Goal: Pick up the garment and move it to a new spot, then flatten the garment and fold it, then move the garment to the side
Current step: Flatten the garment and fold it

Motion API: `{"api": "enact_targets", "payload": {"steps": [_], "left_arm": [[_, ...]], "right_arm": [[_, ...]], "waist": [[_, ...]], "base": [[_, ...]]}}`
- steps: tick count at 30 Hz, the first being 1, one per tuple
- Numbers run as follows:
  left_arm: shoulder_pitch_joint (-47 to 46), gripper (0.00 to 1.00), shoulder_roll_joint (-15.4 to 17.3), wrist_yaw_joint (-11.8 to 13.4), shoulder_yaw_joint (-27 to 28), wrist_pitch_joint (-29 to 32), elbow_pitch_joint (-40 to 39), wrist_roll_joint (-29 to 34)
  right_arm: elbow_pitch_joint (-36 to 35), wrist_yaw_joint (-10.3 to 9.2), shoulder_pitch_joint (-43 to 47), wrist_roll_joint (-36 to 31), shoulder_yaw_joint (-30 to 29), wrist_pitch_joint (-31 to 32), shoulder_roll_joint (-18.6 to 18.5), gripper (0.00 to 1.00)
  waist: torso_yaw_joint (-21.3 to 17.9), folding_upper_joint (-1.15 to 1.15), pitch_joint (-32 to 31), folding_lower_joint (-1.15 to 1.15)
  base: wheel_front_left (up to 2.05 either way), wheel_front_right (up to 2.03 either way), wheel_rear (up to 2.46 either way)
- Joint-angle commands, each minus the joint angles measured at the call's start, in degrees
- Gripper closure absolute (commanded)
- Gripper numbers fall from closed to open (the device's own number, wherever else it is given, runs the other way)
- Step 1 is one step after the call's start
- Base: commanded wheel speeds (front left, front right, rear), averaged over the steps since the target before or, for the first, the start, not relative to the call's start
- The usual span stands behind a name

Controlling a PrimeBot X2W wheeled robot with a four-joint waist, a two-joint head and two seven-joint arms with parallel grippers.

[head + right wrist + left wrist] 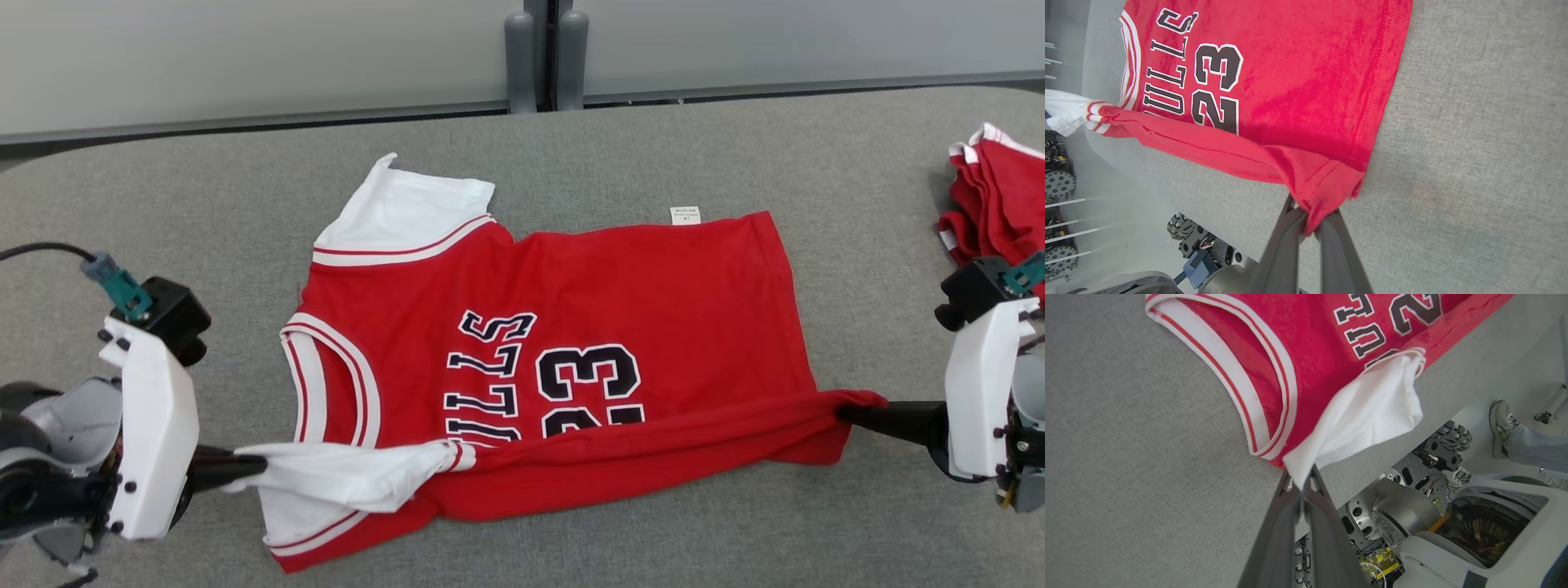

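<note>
Your grey tabletop [163,188], pale wall [245,57] far | left end effector [253,467] grips jersey [612,286] sleeve [343,478] | right end effector [845,411] grips hem [861,400]

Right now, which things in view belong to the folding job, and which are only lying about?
Job: red jersey; left claw and right claw, both shut on it.
Lying about: red clothes heap, far right on the table; person's shoe.

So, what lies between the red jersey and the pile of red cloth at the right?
In the head view, only bare grey table separates jersey and pile.
</note>
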Motion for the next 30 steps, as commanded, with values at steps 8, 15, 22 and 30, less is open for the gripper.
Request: {"api": "enact_targets", "payload": {"steps": [8,15,22,30], "left_arm": [[-7.64,1.00,-7.99,-2.67,0.19,2.11,9.75,3.69],[-9.85,1.00,-11.45,-4.47,0.18,1.20,16.70,5.01],[-9.60,0.00,-14.01,-5.28,0.31,-1.47,21.94,5.96],[-7.22,0.00,-14.25,-6.99,1.80,-10.68,24.64,8.84]], "right_arm": [[6.02,0.01,-3.37,-0.25,-0.05,0.10,4.14,1.00],[10.42,0.02,-4.92,-1.08,0.11,-0.77,8.60,1.00],[13.38,0.01,-5.32,-1.52,-0.13,-2.95,11.95,0.00],[12.59,0.01,-3.57,-3.71,-3.13,-13.69,12.15,0.00]], "waist": [[-1.28,0.00,4.75,0.00],[-2.28,0.00,6.22,0.00],[-2.32,0.00,5.59,0.00],[-1.85,0.00,1.01,0.00]], "base": [[0.00,0.00,0.00],[0.00,0.00,0.00],[0.00,0.00,0.00],[0.00,0.00,0.00]]}}
